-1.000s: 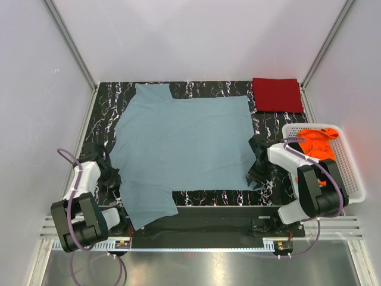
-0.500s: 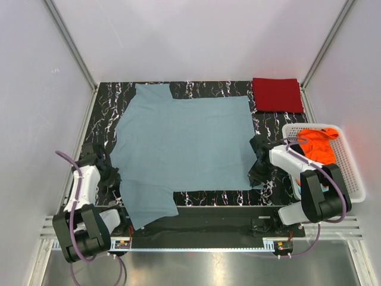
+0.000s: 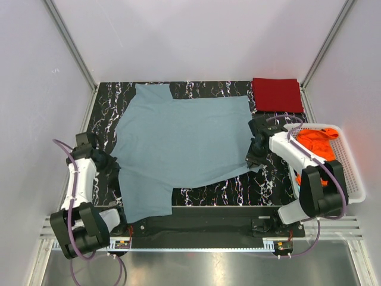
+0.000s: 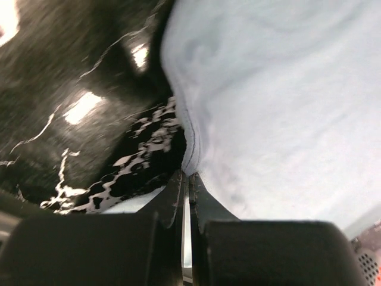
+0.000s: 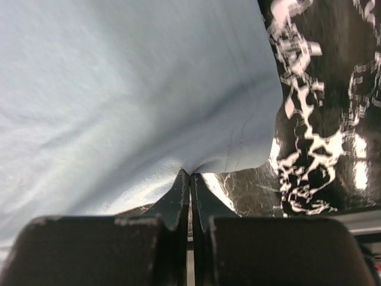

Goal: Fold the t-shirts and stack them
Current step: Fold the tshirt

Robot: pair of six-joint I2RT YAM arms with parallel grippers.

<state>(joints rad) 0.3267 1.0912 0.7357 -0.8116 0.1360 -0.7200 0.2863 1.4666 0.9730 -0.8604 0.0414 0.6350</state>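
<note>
- Across the middle of the dark marbled surface (image 3: 226,192) lies the grey-blue t-shirt (image 3: 178,137), spread open and mostly flat, with its near left sleeve (image 3: 146,201) draped over the near edge.
- At the shirt's left side, the left gripper (image 3: 111,169) is clamped on the shoulder by the collar. Its wrist view shows the jaws pressed together with the stitched edge caught between them.
- At the near right corner of the shirt, the right gripper (image 3: 256,158) is now pinched on the cloth too. A second ago its jaws were partly apart over that corner. Now they meet, and a tuck of fabric rises into them.
- Both arms have shifted away from the near edge since then. The shirt's near side has gone with them on the right, so more bare surface shows in front of the shirt. The side line now slants instead of running straight.
- To my eye this means the grasp step is finished and the first fold has begun. The near half looks set to be carried toward the far half.
- The risk I'd watch is the left sleeve dragging behind and bunching under the fold.
- Off at the far right corner, a dark red t-shirt (image 3: 277,95) sits folded square, apparently done.
- An orange t-shirt (image 3: 314,143) lies crumpled in the white basket (image 3: 352,176) at the right, waiting. I see no teal one.
</note>
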